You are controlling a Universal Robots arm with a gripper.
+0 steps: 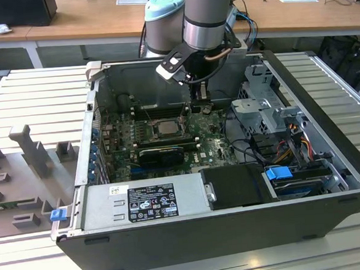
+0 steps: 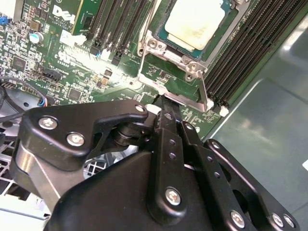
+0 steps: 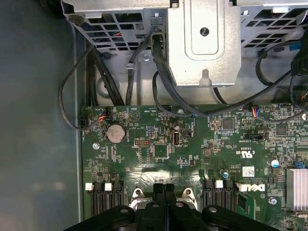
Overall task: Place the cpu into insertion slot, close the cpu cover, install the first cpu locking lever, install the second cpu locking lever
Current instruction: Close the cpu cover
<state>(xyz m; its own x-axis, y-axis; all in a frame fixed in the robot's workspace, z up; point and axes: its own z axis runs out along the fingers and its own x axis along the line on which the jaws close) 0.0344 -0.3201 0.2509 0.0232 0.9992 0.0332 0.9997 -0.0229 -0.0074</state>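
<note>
The cpu was seen seated in the insertion slot, with the cpu cover standing open beside it. The end effector was clenched on nothing, its tip set at the cover's edge. The chip was judged light, stiff and fragile, best gripped by its side edges. The cover was judged thin and springy, best pressed at its rim.

The cpu looks matt pale metal, the circuit board glossy.
</note>
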